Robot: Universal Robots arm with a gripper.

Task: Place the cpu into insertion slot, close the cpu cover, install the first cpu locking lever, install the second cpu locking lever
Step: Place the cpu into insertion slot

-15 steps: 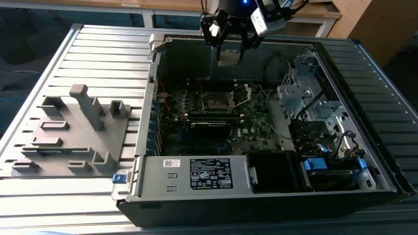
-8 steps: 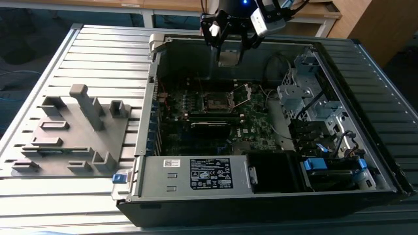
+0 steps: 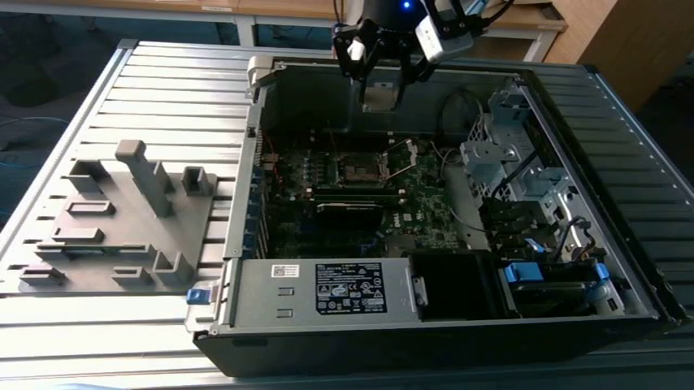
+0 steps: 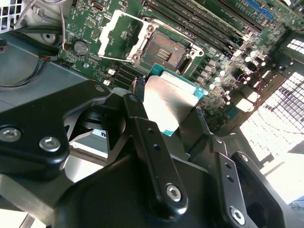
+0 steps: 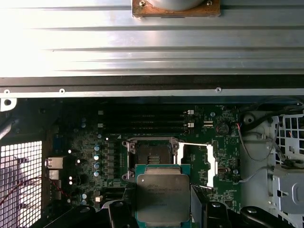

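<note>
Pincer [image 4: 166, 103] closed on chip [image 5: 163, 197] by its edges, held above the open case [image 3: 456, 345]. Socket [image 5: 152, 154] empty, cover [image 5: 212, 161] flipped open. Pick-up finished; fitting the chip remains.

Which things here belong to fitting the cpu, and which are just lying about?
Job in hand:
the cpu, gripped by the gripper
the insertion slot, empty
the cpu cover, swung open

Lying about:
grey fixture block
power supply
memory slots
drive cage
</note>
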